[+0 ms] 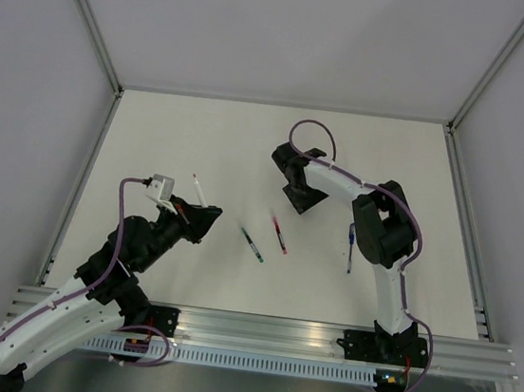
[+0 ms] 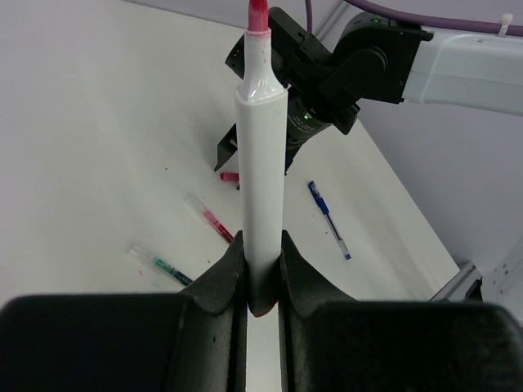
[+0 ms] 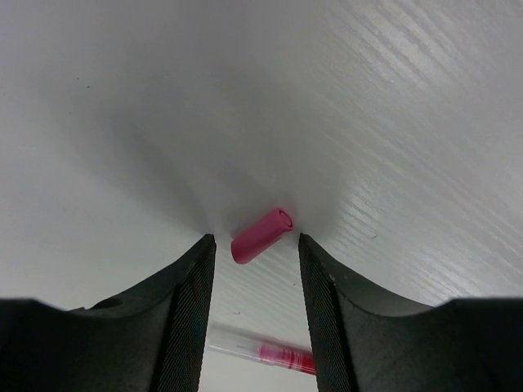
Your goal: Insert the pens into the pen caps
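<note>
Our left gripper [image 2: 261,245] is clamped tight on a white-barrelled plastic pen with a red felt tip [image 2: 261,155]. It grips the pen near the lower end, so the pen stands up out of the fingers with the tip uppermost. The top edge of the left wrist view cuts off the very end of the tip, and the bottom end is sunk in the dark gap between the fingers. From above, the white pen is only a thin pale sliver.

Our right gripper [image 3: 256,245] is down at the white table [image 1: 155,135] with its fingers spread apart. A short red tube-shaped pen cap [image 3: 261,235] lies flat between them. Its lower end is close to one finger, and we cannot tell whether they touch. In the overhead view the red cap is hidden beneath the gripper.

Three more pens lie loose mid-table. A clear pen with green ink [image 1: 252,245] lies just beside a clear pen with red ink [image 1: 279,234], which the right wrist view shows only in part, between the fingers. A dark blue pen [image 1: 350,250] lies further right, its upper end meeting the right arm's outline. Whether these three are capped is too small to tell.
</note>
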Motion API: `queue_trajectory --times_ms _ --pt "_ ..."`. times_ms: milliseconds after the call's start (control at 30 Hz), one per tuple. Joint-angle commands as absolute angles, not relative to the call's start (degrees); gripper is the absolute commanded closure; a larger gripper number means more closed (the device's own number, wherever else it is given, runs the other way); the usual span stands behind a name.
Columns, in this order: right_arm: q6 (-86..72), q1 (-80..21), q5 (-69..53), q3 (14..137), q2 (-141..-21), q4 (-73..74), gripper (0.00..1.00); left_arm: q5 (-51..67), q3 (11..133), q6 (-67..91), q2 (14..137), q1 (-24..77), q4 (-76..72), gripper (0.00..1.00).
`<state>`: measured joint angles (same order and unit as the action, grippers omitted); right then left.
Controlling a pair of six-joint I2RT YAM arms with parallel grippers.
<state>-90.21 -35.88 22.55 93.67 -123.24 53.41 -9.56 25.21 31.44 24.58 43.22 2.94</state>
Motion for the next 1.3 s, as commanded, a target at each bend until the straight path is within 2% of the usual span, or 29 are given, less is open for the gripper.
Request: queue_trajectory --times_ms 0,200,533,800,933,1100,1133,1267 --pt "-92.9 -35.0 22.1 95.4 -125.5 57.8 0.48 -10.5 25.0 31.6 24.4 43.3 2.0 0.98" --pt "-94.4 -34.3 20.5 97.6 -126.8 62.6 0.5 -10.5 25.1 31.5 24.2 43.3 2.2 0.98" --pt "-92.0 -33.6 18.0 97.5 -128.8 61.0 0.69 -10.7 24.9 32.0 23.8 43.3 2.1 0.98" --pt "-68.6 -33.4 18.4 92.8 -129.6 54.9 0.78 -10.7 24.7 32.1 23.4 43.3 2.1 0.98" --pt "-61.4 -33.4 16.9 88.2 -127.8 52.2 0.88 -10.6 24.9 32.1 23.7 43.3 1.9 0.98" --pt "-54.7 -33.4 15.4 83.2 -125.2 47.4 0.94 -11.1 24.7 31.9 23.8 43.3 2.0 0.98" --pt "-52.7 -33.4 15.2 82.6 -125.0 46.8 0.99 -11.2 24.7 31.9 24.0 43.4 2.0 0.98" --pt "-47.5 -33.4 15.0 79.1 -121.9 43.0 1.0 -9.2 25.0 31.7 25.8 43.3 1.4 0.98"
